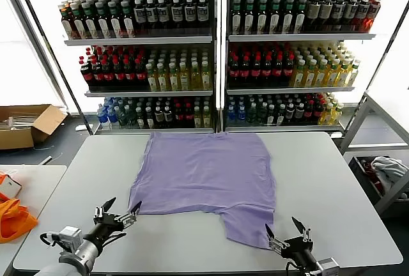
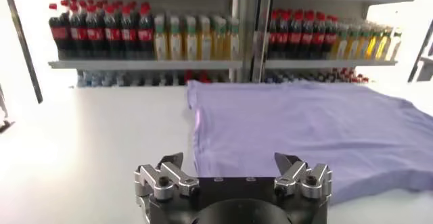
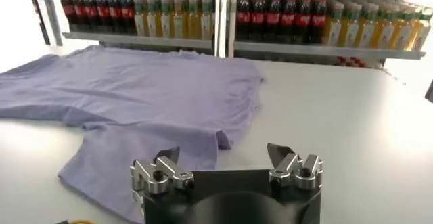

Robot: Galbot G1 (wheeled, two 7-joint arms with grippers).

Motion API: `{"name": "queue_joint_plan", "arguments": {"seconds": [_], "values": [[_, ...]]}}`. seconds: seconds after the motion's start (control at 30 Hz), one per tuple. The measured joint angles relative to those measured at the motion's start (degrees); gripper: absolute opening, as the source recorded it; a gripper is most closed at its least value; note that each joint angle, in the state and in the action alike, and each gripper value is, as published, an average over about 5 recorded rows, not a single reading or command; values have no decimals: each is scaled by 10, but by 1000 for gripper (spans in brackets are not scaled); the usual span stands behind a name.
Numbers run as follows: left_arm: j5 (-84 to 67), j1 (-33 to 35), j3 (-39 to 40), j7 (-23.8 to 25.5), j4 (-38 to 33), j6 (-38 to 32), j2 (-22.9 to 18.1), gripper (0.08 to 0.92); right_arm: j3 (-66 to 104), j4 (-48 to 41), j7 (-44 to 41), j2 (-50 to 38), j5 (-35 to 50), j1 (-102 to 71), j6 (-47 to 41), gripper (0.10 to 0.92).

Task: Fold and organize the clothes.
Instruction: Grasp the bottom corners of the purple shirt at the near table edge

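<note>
One lavender T-shirt [image 1: 203, 177] is seen from the head view, spread on the table [image 1: 339, 212], one sleeve trailing toward the right gripper [image 1: 289, 232]. The left gripper [image 1: 118, 213], seen from its wrist, is held spread at the hem. Right wrist view: fingers spread, empty. Soft, light, limp knit is judged; edges should be pinched.

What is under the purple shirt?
The purple T-shirt lies spread on the white table; bare tabletop shows to its left, right and front. Anything beneath the fabric is covered and cannot be seen.
</note>
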Motion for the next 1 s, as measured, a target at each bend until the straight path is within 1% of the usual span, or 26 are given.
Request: {"name": "queue_joint_plan", "arguments": {"seconds": [0.3, 0.37, 0.47, 0.57, 1.0], "values": [[-15, -26, 31, -29, 31, 16, 21, 823, -35, 6, 18, 9, -16, 2, -34, 811], [-18, -31, 37, -33, 37, 19, 24, 823, -41, 5, 21, 10, -20, 2, -38, 776], [-22, -38, 44, -37, 44, 22, 28, 796, -50, 6, 25, 12, -25, 0, -45, 690], [-25, -40, 49, -40, 46, 23, 33, 724, -54, 8, 29, 13, -28, -1, -53, 603], [-32, -37, 57, -42, 52, 20, 33, 343, -61, 8, 42, 18, -32, -12, -66, 231]]}}
